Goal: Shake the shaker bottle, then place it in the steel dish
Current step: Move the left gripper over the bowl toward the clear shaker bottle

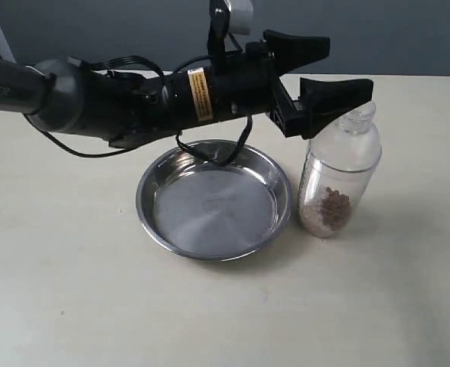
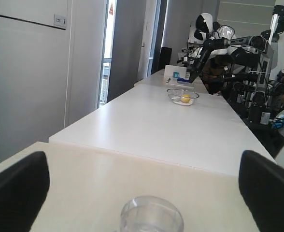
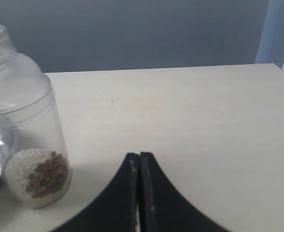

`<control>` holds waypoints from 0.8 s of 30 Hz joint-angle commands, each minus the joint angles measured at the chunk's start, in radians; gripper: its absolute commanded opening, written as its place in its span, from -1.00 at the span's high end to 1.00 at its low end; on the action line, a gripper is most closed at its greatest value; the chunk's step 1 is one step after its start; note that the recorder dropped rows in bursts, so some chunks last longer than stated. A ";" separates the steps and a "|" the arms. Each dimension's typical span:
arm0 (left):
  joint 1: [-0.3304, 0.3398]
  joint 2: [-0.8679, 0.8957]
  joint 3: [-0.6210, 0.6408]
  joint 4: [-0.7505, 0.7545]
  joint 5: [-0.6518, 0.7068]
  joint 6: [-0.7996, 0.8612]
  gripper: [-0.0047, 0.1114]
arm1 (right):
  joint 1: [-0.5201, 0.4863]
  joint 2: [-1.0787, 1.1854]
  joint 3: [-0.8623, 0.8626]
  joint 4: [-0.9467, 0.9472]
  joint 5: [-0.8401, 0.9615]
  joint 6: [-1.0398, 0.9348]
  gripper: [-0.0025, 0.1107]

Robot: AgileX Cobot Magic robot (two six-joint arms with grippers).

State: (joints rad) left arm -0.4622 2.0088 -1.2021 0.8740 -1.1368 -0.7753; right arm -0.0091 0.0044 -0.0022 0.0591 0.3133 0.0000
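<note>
The shaker bottle (image 1: pixel 337 177) stands upright on the table just right of the steel dish (image 1: pixel 214 200), with brown and whitish grains at its bottom. My left arm reaches across above the dish. Its gripper (image 1: pixel 349 69) is open, level with the bottle's cap and slightly above it, one finger on each side and neither touching. In the left wrist view the clear cap (image 2: pixel 151 218) sits low between the wide-apart black fingers (image 2: pixel 17 189). The right wrist view shows the bottle (image 3: pixel 28 130) off to one side of my right gripper (image 3: pixel 139 162), which is shut with nothing in it.
The dish holds nothing. Beyond this table's far edge, the left wrist view shows another white table (image 2: pixel 156 135) with a glass bowl (image 2: pixel 182 96) and other robot arms (image 2: pixel 229 48) behind it. Pale tabletop (image 1: pixel 72 290) surrounds the dish and bottle.
</note>
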 commanded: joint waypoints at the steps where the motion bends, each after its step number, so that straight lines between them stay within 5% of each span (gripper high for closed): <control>1: -0.026 0.048 -0.013 -0.036 -0.017 0.002 -0.90 | 0.000 -0.004 0.002 -0.001 -0.008 0.000 0.97; 24: -0.050 0.233 -0.146 -0.002 -0.034 0.002 -0.90 | 0.000 -0.004 0.002 -0.001 -0.008 0.000 0.97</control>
State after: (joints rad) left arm -0.5086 2.2254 -1.3430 0.8726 -1.1640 -0.7753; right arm -0.0091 0.0044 -0.0022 0.0591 0.3133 0.0000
